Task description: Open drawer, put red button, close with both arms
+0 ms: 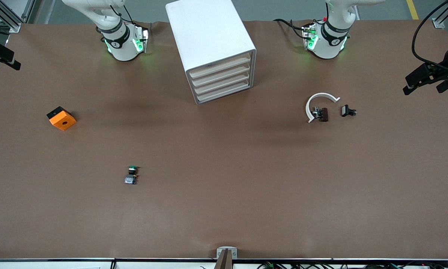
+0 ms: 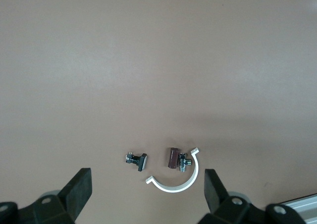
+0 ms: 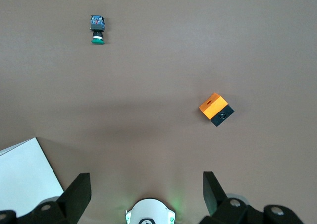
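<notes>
Table (image 1: 224, 209): brown top, with both arm bases standing along one long edge.
Arms: the right arm's base (image 1: 121, 43) and the left arm's base (image 1: 326, 41) were lit green. Both arms waited, rising out of the front view.
Cabinet (image 1: 205, 33): white with rounded edges, at the middle of the bases' edge between the two bases.
Drawers: four pale beige fronts, stacked. Every one, the top drawer (image 1: 220, 67) included, sat flush and shut, so nothing inside any of them could be seen.
Left gripper (image 2: 147, 179): hung high over the left arm's end of the table, fingers (image 2: 79, 184) spread wide, gripping nothing.
Right gripper (image 3: 146, 182): hung high over the right arm's end of the table, fingers (image 3: 77, 187) likewise wide apart and bare.
White ring (image 1: 317, 101): an open C-shaped band lying flat toward the left arm's end.
Orange box (image 1: 61, 118): black on one side with a round hole on top, near the edge at the right arm's end.
Green button (image 1: 131, 175): on its side, toward the long edge nearest the front camera.
Red button (image 1: 322, 114): a dark reddish piece with a metal end, out on the table in the ring's open curve. I could not tell whether they touched.
Black clip (image 1: 348, 111): just beside the ring, toward the left arm's end.
</notes>
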{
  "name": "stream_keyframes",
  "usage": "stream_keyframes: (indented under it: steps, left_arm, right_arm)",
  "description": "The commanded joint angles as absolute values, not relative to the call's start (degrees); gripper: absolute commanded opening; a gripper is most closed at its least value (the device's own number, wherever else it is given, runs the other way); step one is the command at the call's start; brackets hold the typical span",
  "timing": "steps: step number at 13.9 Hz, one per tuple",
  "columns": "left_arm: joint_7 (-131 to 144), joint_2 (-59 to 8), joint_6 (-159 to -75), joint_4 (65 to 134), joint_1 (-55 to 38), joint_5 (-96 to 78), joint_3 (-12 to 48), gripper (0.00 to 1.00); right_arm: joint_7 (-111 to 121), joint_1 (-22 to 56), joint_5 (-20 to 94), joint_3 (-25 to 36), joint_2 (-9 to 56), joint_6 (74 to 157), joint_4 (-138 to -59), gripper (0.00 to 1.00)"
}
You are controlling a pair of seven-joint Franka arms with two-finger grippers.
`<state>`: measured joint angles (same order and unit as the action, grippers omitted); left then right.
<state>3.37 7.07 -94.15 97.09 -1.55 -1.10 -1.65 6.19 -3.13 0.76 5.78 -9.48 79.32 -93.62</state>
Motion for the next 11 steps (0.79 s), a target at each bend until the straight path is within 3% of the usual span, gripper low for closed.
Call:
stream_keyframes:
  steps: [1,11]
  left_arm:
    - [3.0,6.9,-90.8,95.3,-1.7,0.0,0.6,1.00]
    - [2.4,6.9,-90.3,94.9,-1.1,0.1,0.9,1.00]
  right_arm:
    - [5.4,-3.1,0.6,5.6,-10.0,79.1,-93.4,1.00]
    - [5.4,-3.1,0.4,5.5,-10.0,79.0,-93.4,1.00]
